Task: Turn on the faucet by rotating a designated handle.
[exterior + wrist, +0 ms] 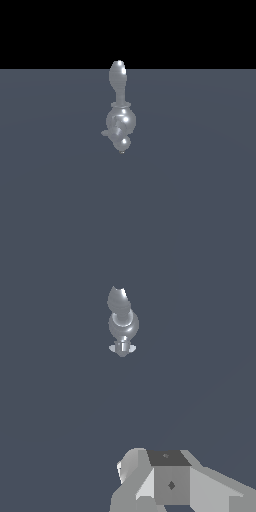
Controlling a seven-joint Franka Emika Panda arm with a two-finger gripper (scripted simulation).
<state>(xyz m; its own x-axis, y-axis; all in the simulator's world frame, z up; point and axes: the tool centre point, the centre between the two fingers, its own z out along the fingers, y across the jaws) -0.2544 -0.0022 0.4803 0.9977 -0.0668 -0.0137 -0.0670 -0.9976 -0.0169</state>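
A chrome faucet (pixel 121 120) stands alone on the flat grey floor, in the middle of the exterior view. It has a round body, a tall slim bulb-shaped part (pixel 118 80) rising from it, a small knob (pixel 122 144) at its base and a short stub (pixel 106 133) on the exterior view's left. I cannot tell which part is the handle. The faucet also shows in the wrist view (pixel 122 323), small and far off. My gripper (pixel 150 461) shows only in the wrist view, well apart from the faucet and touching nothing. Its jaws are cut off by the frame edge.
The grey floor (pixel 200 200) stretches around the faucet in every direction. A black background lies beyond its far edge. The arm does not show in the exterior view.
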